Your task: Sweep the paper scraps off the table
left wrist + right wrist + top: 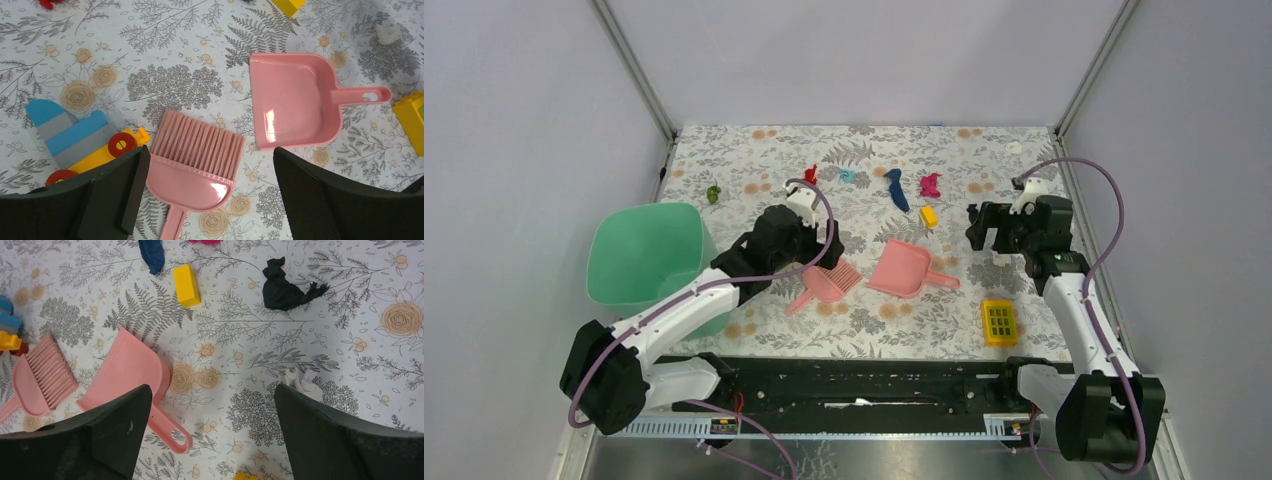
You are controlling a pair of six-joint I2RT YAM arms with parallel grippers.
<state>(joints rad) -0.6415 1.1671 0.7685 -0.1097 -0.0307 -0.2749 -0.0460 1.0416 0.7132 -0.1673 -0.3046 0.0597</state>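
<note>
Scraps (pixel 897 190): red, teal, navy and magenta bits lie in a loose row across the upper middle of the table (pixel 754 150); a green one sits apart at upper left. None looks swept yet.
Left gripper (pixel 209 152): jaws wide apart, nothing held, hovering right over the brush (pixel 192 160).
Brush axis: the handle runs to the lower edge of the left wrist view and the bristles point up-frame. The handle lies between the fingers, nearer the left-hand one, so a straight drop should reach it.
Right gripper (pixel 212 390): wide open and empty. The dustpan (pixel 130 375) lies at left of its view, handle near the lower-left finger.
Nearer arm: left for the brush, right for the dustpan, as I judge it.
Direction: the scraps lie up-frame of both tools in the top view, well apart from the bristles.
Room: mostly bare print between, save a yellow block (pixel 929 216) just below the navy and magenta bits. A toy (pixel 75 140) sits just beside the brush.
Edges: the far table edge is near behind the row; a green bin (pixel 646 252) stands at left.
</note>
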